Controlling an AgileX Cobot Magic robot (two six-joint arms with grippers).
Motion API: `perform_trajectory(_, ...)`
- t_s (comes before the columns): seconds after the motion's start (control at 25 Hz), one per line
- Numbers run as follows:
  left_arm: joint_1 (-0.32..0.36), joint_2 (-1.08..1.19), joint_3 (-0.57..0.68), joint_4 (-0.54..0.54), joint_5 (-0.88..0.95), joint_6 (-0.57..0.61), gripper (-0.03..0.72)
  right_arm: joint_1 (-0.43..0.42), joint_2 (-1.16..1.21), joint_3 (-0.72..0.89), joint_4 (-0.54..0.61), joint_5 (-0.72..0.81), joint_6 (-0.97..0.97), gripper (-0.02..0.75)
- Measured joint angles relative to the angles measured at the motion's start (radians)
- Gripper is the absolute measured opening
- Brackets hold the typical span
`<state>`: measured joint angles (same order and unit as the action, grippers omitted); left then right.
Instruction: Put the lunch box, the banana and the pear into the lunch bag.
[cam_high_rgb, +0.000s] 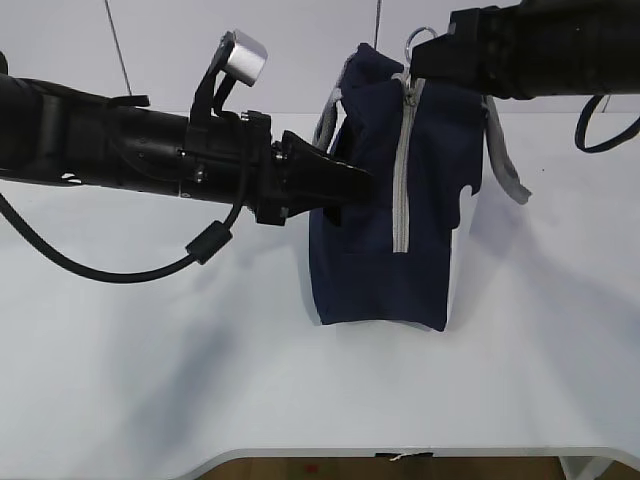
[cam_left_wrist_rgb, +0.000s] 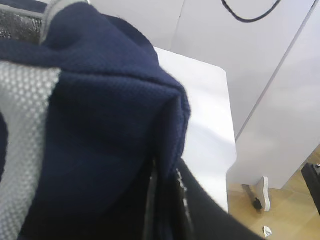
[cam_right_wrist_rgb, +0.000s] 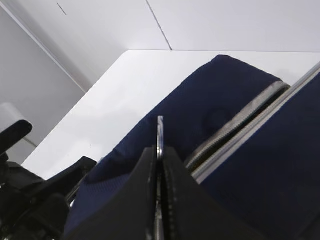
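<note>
Bag (cam_high_rgb: 380, 200) partly zipped: my left gripper (cam_high_rgb: 345, 185) pinches fabric, right gripper (cam_right_wrist_rgb: 160, 165) clamps ring pull (cam_high_rgb: 422, 36) (keep left taut, pull steadily).

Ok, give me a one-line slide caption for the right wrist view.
Right gripper shut on the ring pull of the lunch bag, zipper running alongside.
</note>
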<state>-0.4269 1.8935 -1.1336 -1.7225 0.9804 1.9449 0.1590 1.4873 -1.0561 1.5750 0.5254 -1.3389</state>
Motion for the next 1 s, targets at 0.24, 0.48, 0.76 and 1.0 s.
perform_trajectory(0.24,0.000,0.000,0.000,0.024,0.004,-0.005,0.035,0.000,0.001,0.000,0.006,0.000,0.000,0.006)
perform_trajectory(0.48,0.000,0.000,-0.002,0.030,0.008,-0.007,0.034,0.000,0.002,-0.032,0.014,0.000,0.000,0.006)
perform_trajectory(0.76,0.000,0.000,-0.008,0.022,0.016,-0.010,0.034,0.000,0.018,-0.054,0.003,-0.018,0.002,0.006)
perform_trajectory(1.0,0.000,0.000,-0.008,0.038,0.020,-0.012,0.029,0.000,0.034,-0.062,-0.063,-0.016,0.079,0.006)
